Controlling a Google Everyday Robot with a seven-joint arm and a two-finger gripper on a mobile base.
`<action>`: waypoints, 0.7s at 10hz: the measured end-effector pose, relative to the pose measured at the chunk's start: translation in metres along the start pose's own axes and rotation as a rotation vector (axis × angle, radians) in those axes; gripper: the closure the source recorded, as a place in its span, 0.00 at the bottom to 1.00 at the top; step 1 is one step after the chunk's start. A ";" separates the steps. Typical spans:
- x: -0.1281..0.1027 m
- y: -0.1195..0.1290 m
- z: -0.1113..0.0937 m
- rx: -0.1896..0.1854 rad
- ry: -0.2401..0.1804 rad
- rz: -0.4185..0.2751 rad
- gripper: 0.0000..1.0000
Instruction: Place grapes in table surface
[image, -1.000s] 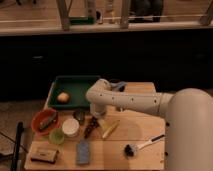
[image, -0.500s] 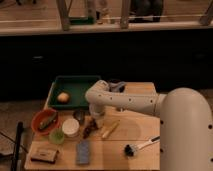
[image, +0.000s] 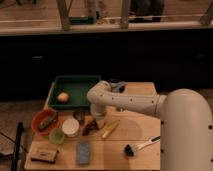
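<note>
The grapes (image: 89, 127), a small dark reddish-brown bunch, lie on the light tan wooden table surface (image: 140, 125), just right of the white cup (image: 70, 126). My gripper (image: 96, 121) hangs from the white arm right over the upper end of the grapes, beside a pale yellow elongated item (image: 110, 129). The arm's wrist hides the fingertips.
A dark green tray (image: 75, 82) with a round yellowish fruit (image: 63, 97) stands at the back left. An orange bowl (image: 45, 121), a small green cup (image: 56, 136), a grey-blue sponge (image: 83, 152), a brown block (image: 44, 155) and a black-headed brush (image: 135, 148) lie around.
The arm has lowered a little toward the table over the grapes. The other things have not moved.
</note>
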 end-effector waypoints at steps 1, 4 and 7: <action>0.002 0.001 -0.005 0.001 0.001 -0.014 1.00; 0.007 -0.002 -0.039 0.030 0.000 -0.074 1.00; 0.006 -0.010 -0.065 0.048 0.010 -0.140 1.00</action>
